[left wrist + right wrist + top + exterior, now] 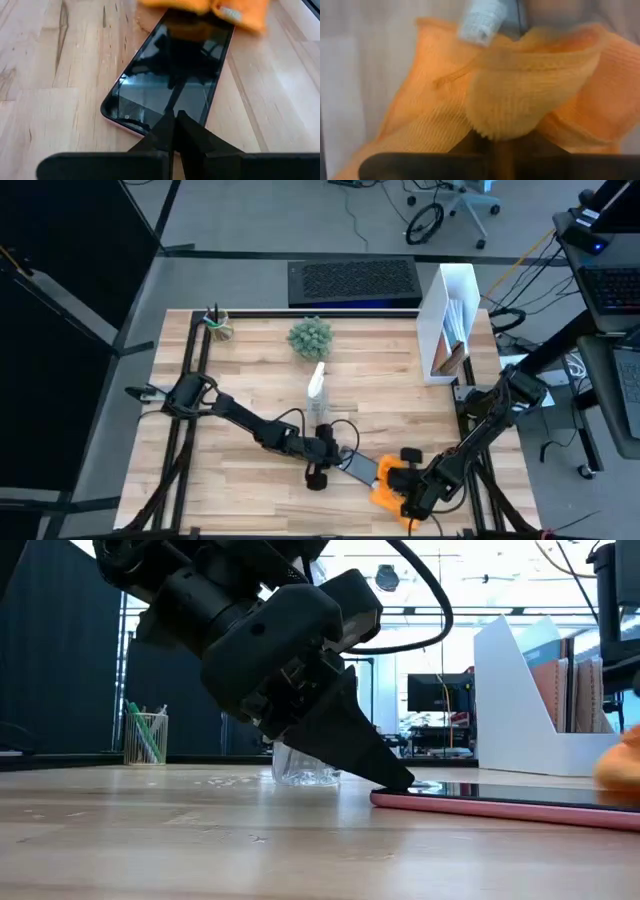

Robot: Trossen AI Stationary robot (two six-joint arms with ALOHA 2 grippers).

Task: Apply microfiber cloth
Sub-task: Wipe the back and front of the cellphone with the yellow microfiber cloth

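Note:
The dark phone (pixel 175 75) lies flat on the wooden table near its front edge, screen up, its pink rim (pixel 500 808) showing in the low view. My left gripper (pixel 175 120) is shut, its tips down on the phone's left end. The orange microfiber cloth (pixel 393 485) is bunched over the phone's other end (pixel 205 7). My right gripper (pixel 413 498) is shut on the cloth and stands at its right. Its fingers are mostly hidden under the cloth in the right wrist view. My left gripper presses its shut fingertips (pixel 395 778) down on the phone's screen close to its left end (pixel 150 122). The fingers slant down from the table's left. The phone lies flat on the table. My right gripper holds a bunched fold of the cloth (pixel 505 127) between its fingers; the cloth swells over them and hides the contact. Part of the cloth rests on the phone's right end (pixel 200 20).
A clear spray bottle (pixel 317 385) stands just behind the phone. Farther back are a small green plant (pixel 310 337), a pen cup (pixel 216 323) at the far left and a white file holder (pixel 450 320) at the far right. Bare wood (pixel 240 490) lies front left.

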